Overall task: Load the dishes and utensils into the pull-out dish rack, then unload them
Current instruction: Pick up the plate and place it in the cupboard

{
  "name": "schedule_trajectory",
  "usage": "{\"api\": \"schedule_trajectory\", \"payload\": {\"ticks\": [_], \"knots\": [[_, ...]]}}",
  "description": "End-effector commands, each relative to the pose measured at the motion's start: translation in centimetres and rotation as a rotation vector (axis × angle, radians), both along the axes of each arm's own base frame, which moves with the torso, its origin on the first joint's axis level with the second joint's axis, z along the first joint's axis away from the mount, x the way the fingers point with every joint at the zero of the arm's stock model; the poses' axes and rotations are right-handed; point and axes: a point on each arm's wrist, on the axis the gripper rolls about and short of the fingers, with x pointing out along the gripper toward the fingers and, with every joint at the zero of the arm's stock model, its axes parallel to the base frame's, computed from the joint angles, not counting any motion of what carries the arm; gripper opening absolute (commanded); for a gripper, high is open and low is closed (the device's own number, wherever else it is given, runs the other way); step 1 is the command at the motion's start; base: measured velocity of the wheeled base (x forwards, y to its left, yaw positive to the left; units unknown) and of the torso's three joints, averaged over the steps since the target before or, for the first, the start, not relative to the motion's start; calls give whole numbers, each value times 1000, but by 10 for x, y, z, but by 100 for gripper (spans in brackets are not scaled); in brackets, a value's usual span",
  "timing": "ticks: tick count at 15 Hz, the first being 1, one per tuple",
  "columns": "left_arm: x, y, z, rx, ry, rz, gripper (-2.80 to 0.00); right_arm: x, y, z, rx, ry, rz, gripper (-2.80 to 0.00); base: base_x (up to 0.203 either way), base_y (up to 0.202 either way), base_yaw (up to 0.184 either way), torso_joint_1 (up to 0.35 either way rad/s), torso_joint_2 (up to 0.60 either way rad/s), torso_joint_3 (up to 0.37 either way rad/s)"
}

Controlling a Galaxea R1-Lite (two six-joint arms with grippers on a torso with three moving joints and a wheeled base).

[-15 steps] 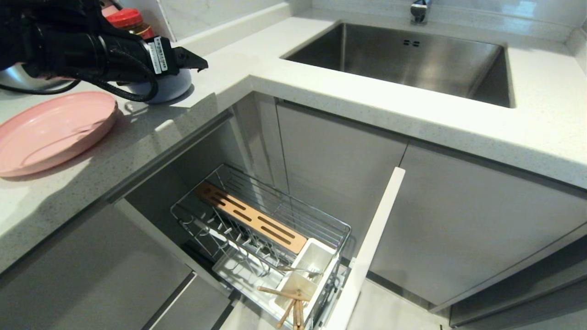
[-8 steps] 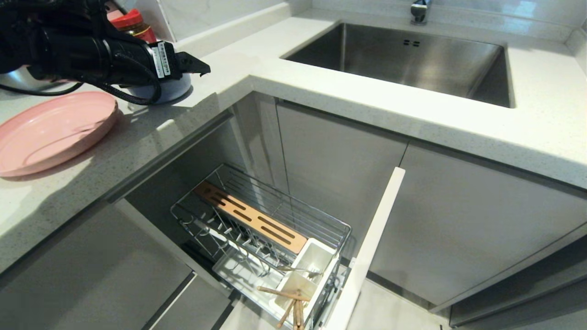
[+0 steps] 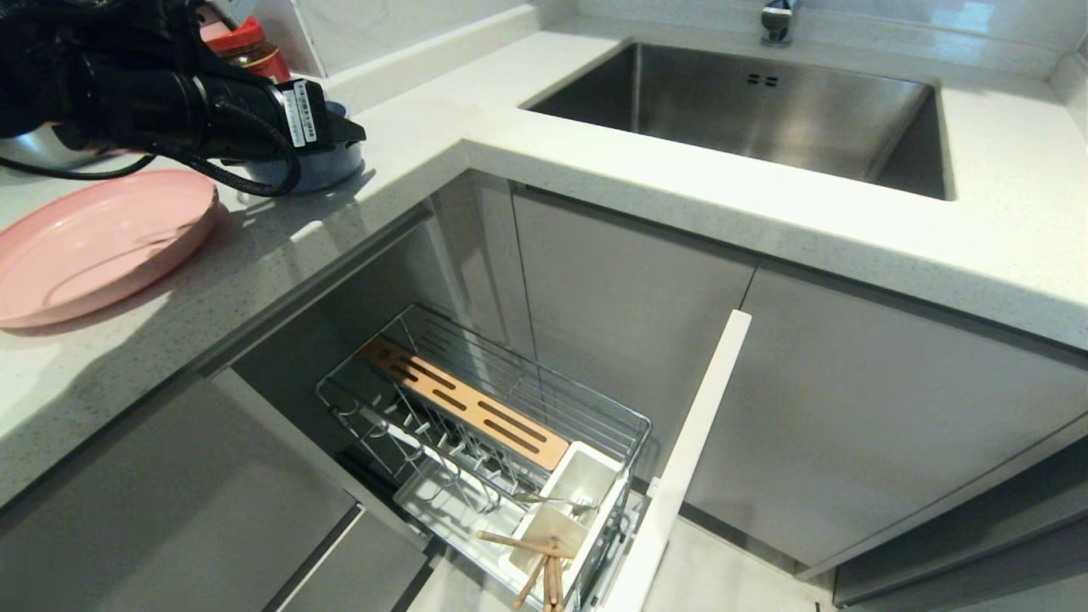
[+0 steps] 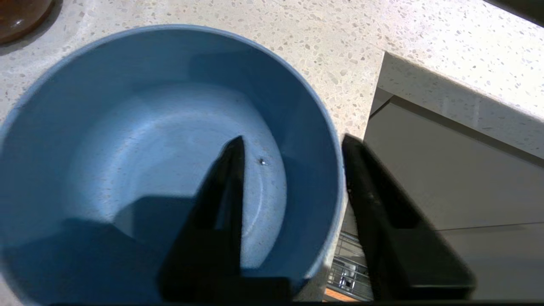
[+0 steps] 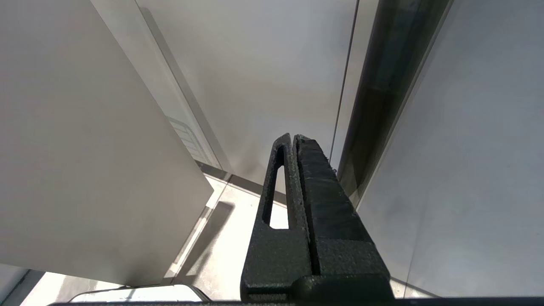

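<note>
On the far left of the counter point(image 3: 544, 161), the large pink plate point(image 3: 93, 242) lay flat, round and matte with a low raised rim. Just right of it and a little farther back, the left gripper point(image 4: 293, 144) hung over the pale-blue bowl point(image 4: 140, 140), a deep, matte dish with a smooth, slightly lighter floor. One finger reached inside the bowl and the other stood outside, the rim between them; the jaws straddled the wall, but whether they pressed on it could not be told. The bowl sat on the speckled counter close to its edge, with a red-capped jar point(image 3: 246, 47) behind it.

Below the counter, near the middle, the pull-out dish rack point(image 3: 484, 425) stood drawn out of the cabinet: a chrome wire basket with a slotted wooden board point(image 3: 463, 404) running lengthwise down its middle and white utensil cups point(image 3: 565, 510) at its near end, just left of the narrow white front panel point(image 3: 680, 467). The wooden chopsticks point(image 3: 535, 565) leaned out of the nearest cup, and a slim silver utensil point(image 3: 552, 500) lay across the cup beyond it.

To the far right, the steel sink point(image 3: 765, 110) was set into the counter. The right gripper point(image 5: 295, 138) was pressed shut beside grey cabinet panels.
</note>
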Motion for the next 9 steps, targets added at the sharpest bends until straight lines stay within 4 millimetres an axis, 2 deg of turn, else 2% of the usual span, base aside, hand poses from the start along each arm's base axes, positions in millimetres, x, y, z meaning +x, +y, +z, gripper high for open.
{"api": "schedule_trajectory", "payload": {"ticks": [1,6,9], "knots": [[0,0,0,0,2,-1,-280,0,0,0,0,-3,0,-280,0,0,0,0,0,0],[-3,0,2,-1,-2,0,-280,0,0,0,0,-3,0,-280,0,0,0,0,0,0],[-19,6,14,-34,-19,13,-280,0,0,0,0,-3,0,-280,0,0,0,0,0,0]]}}
